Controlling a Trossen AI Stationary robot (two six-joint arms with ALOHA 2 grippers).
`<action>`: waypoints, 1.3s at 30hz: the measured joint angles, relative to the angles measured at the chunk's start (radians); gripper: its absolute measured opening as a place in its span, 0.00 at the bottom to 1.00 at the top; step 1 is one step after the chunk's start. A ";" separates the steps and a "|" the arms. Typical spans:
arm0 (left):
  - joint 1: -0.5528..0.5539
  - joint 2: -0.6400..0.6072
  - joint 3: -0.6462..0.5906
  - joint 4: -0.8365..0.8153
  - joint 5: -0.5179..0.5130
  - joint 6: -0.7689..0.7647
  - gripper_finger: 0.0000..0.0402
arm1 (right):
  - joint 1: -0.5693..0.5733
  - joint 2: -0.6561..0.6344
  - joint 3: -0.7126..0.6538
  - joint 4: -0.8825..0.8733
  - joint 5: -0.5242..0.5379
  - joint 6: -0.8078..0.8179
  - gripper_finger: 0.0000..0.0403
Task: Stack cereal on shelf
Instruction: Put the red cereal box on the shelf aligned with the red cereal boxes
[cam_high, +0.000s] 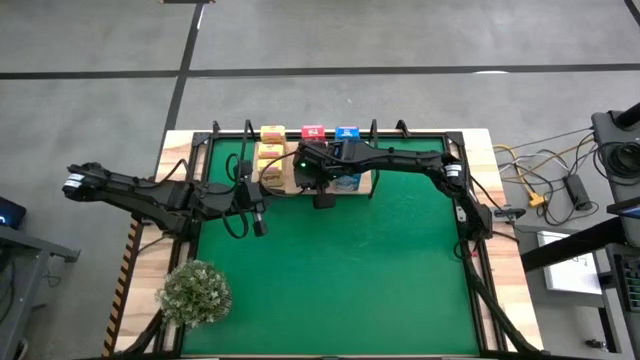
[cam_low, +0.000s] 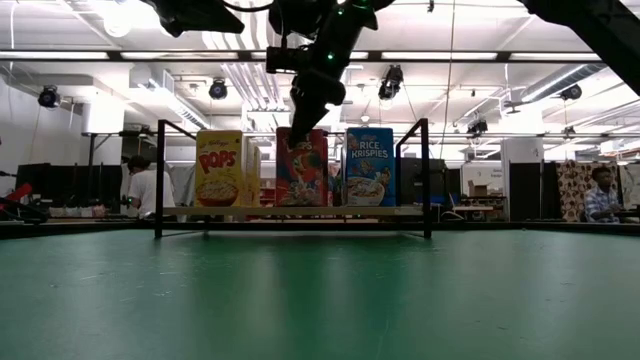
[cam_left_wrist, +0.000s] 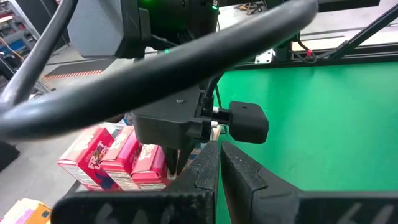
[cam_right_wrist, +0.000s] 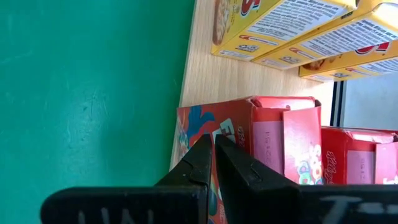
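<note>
Over the shelf (cam_high: 290, 178) | right gripper (cam_right_wrist: 212, 163) closed, empty, at front red box (cam_right_wrist: 249, 149) | left gripper (cam_left_wrist: 217, 168) closed, idle beside

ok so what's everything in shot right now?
yellow cereal: three, left row on the shelf
pink-red cereal: three, middle row
blue cereal: two seen, right row, partly under the right arm
shelf: one, light wood with black wire ends, far edge of the mat
mat: one, green, covers the table
plant: one, pale green, near left corner
people: two, in the room behind
left hand: shut, over the mat before the shelf
right hand: shut, at the front pink-red carton
</note>
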 joint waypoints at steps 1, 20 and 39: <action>0.000 0.000 0.000 0.000 0.000 -0.001 0.00 | 0.000 0.000 0.000 0.000 0.000 0.004 0.03; 0.000 0.000 0.000 0.000 0.000 -0.004 0.00 | 0.000 0.007 -0.003 0.060 -0.001 0.044 0.03; 0.000 0.000 0.000 0.000 0.000 -0.005 0.00 | 0.012 -0.032 0.078 0.004 0.000 0.070 0.03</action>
